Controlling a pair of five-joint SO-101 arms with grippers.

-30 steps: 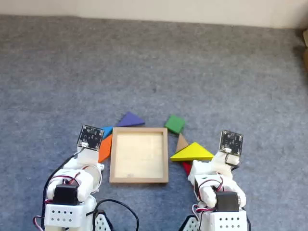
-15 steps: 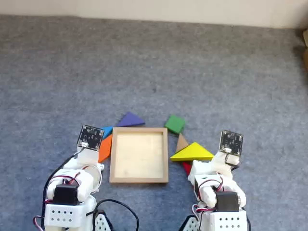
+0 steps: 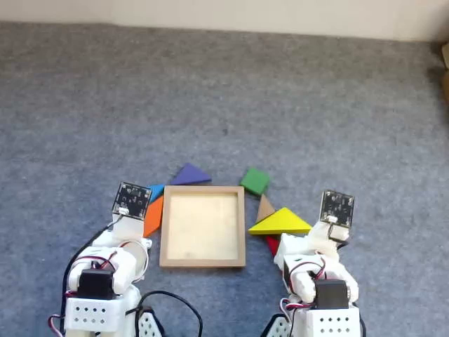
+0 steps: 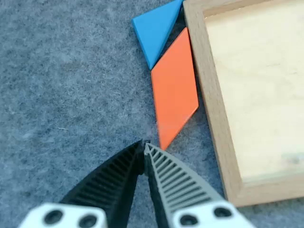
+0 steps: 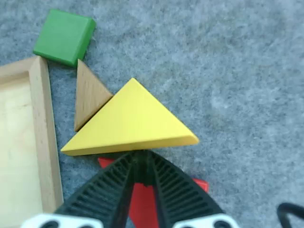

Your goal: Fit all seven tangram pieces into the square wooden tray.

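The square wooden tray [image 3: 203,262] lies empty between the two arms. Along its left side lie the orange parallelogram [image 3: 153,215] and a blue triangle [image 3: 156,190]; a purple triangle [image 3: 190,174] sits at its far edge. Off its right side are a green square [image 3: 255,180], a brown triangle [image 3: 264,208], a yellow triangle [image 3: 280,222] and a red piece [image 3: 271,243] partly under it. My left gripper [image 4: 144,144] is shut, its tips just short of the orange parallelogram [image 4: 174,89]. My right gripper [image 5: 141,154] is shut above the red piece [image 5: 141,199], at the yellow triangle's [image 5: 129,120] near edge.
Grey carpet [image 3: 224,98] covers the whole surface, with wide open room beyond the pieces. The tray's rim [image 4: 209,99] runs beside the orange parallelogram. Both arm bases [image 3: 95,295] stand at the near edge, with cables [image 3: 172,305] between them.
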